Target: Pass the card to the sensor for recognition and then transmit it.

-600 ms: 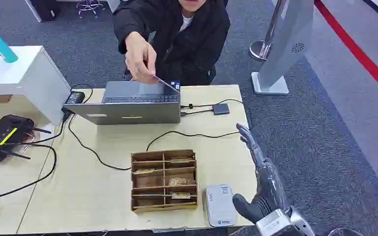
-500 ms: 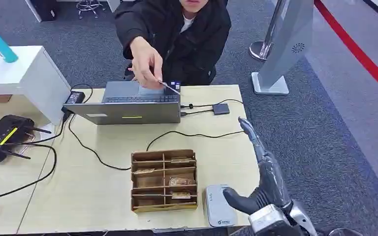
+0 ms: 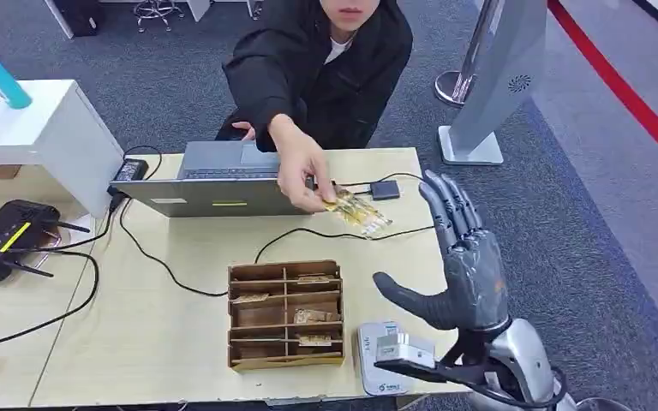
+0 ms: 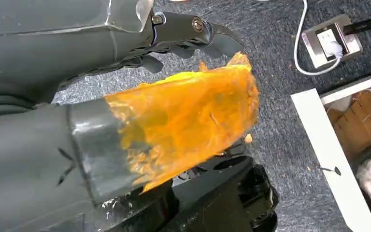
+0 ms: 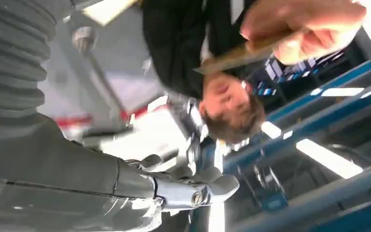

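Well apart from the right hand's (image 3: 467, 270) spread fingers (image 3: 450, 205), a person's hand (image 3: 302, 171) holds the card (image 3: 358, 211).

I see the organizer (image 3: 285, 313) mid-table (image 3: 180, 282), laptop (image 3: 223, 181) at its 11 o'clock, sensor (image 3: 380, 355) at 4, router (image 3: 8, 237) at 9.

one laptop (image 3: 223, 175), several cards (image 3: 355, 211), one sensor (image 3: 383, 358)

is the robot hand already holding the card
No, the right robot hand is raised with fingers spread and empty, while the person's hand holds the card out over the table.
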